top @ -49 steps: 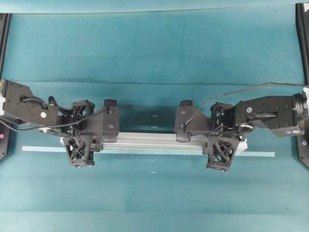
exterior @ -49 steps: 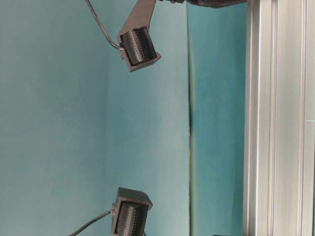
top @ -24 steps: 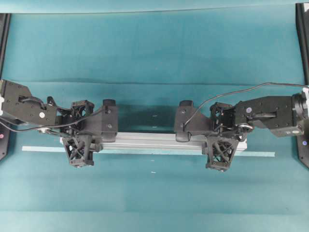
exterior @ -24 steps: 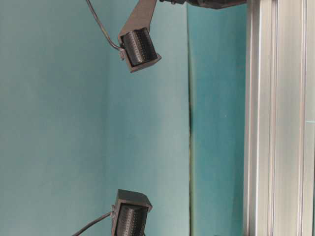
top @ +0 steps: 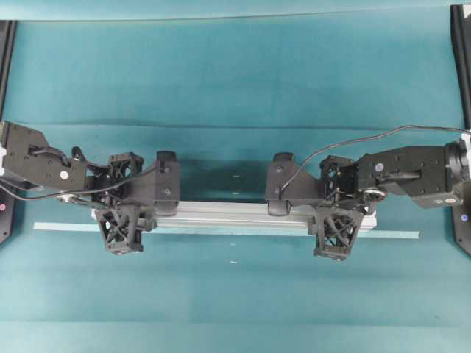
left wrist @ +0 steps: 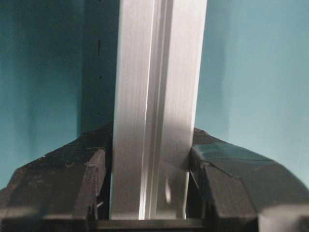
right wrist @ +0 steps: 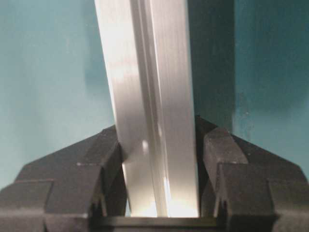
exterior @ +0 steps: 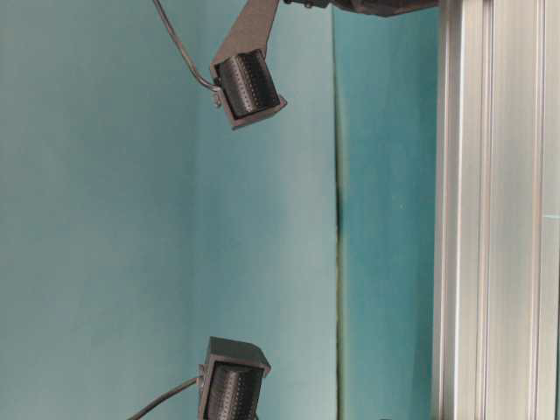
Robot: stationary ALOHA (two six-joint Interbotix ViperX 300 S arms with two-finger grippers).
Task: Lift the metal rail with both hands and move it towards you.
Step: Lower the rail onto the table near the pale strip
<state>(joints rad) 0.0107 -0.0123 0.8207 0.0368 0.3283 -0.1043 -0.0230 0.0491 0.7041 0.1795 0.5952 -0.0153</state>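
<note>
Metal rail point(top: 235, 213) crosswise between left claw point(top: 121, 209) and right claw point(top: 335, 213), above tape strip point(top: 390, 234).

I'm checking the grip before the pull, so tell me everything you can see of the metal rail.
The metal rail is a long, straight, silver aluminium bar with lengthwise grooves and a brushed, shiny look. Seen from overhead, it lies crosswise over the teal table, just above a thin pale strip. The left gripper clamps it near one end, the right gripper near the other, fingers against both sides.
</note>
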